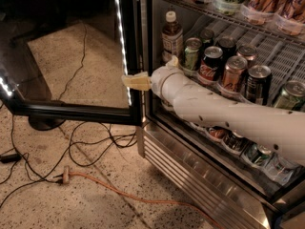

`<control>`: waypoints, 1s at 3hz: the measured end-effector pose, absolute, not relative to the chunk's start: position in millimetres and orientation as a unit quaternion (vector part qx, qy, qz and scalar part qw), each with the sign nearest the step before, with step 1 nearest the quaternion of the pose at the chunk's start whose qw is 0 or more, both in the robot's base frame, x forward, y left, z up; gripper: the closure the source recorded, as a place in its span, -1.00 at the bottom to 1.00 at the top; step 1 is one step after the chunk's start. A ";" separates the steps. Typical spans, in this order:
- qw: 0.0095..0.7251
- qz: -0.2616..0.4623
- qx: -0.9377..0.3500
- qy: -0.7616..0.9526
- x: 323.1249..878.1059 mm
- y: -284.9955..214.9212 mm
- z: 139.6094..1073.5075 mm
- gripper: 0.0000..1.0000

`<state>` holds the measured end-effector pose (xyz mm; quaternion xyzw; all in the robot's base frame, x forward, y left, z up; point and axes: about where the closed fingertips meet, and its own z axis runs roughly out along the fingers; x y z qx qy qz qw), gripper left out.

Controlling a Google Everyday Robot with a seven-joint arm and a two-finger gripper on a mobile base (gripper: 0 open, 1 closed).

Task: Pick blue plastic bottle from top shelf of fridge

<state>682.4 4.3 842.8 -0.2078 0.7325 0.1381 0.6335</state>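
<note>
Logged an orange cable [119, 191] and black cables [86, 144] loose across the speckled floor [47, 204] nearest the camera; judged a concern for the base, not for the reach. Noted the ribbed steel base of the fridge [190, 175] just behind them. Found the glass door [71, 111] swung wide to the left with its LED strip lit, presumably to leave the shelves free for the arm. Saw the white arm [228, 111] entering from the right and lying across the front of the shelves, hiding much of a lower row of cans [248, 151]; judged this low line was kept to pass under the can tops without knocking them. Located the gripper [139, 81] at the left edge of the opening, just beside the LED strip, pointing left and away from the shelf contents. Found the jaws fully open; saw no object at the tip. Found the blue plastic bottle [171, 32] upright at the left end of the wire shelf, white cap up, dark liquid inside, just beside a green can [192, 54], above and right of the gripper, its foot partly hidden by the wrist. Judged it not yet grasped; expected the wrist to need turning toward it. Noted another stocked shelf [224, 14] above and behind.
</note>
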 end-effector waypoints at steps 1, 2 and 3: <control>0.651 0.118 -0.182 0.727 693.7 3.4 841.2 -1.00; 0.677 0.104 -0.163 0.710 708.6 6.9 849.3 -1.00; 0.702 0.091 -0.151 0.690 717.4 8.5 861.1 -1.00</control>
